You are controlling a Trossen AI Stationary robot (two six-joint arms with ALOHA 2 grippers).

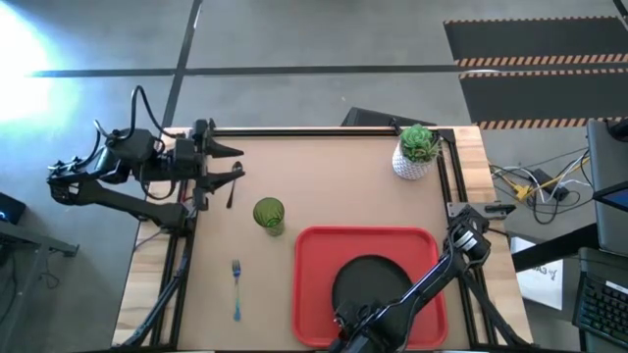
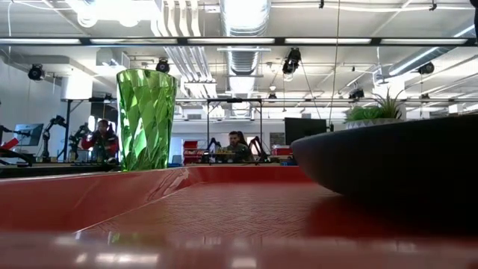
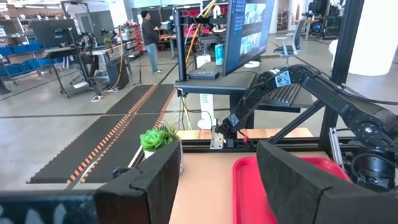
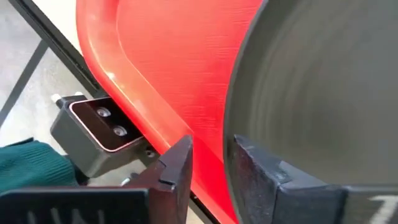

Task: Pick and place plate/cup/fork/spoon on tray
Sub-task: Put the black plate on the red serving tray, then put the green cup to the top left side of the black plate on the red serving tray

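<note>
Brown tabletop (image 1: pixel 324 186) spreads beneath me, framed by black rails, with grey workshop floor around it. Nearest, at the table's front edge, my right gripper (image 4: pixel 208 165) sits low over the large rectangular bright red plastic tray (image 1: pixel 319 260). Its two dark fingers (image 4: pixel 177 168) stand slightly apart on either side of the raised rim of the round matte black plate (image 1: pixel 368 279); I cannot tell whether they touch it. That plate lies inside the tray, towards its front. To the tray's left, on bare table, lies the small slim fork with a light blue handle (image 1: pixel 236 290). Just beyond it, near the tray's far left corner, the small translucent green tumbler cup (image 1: pixel 269 215) stands upright. Farther back on the left, my left gripper (image 1: pixel 234 164) hovers by the rear rail, fingers (image 3: pixel 158 186) spread and empty. A thin dark spoon (image 1: pixel 230 194) lies beside it. A white pot holding a green plant (image 1: pixel 416 151) stands at the far right corner.
</note>
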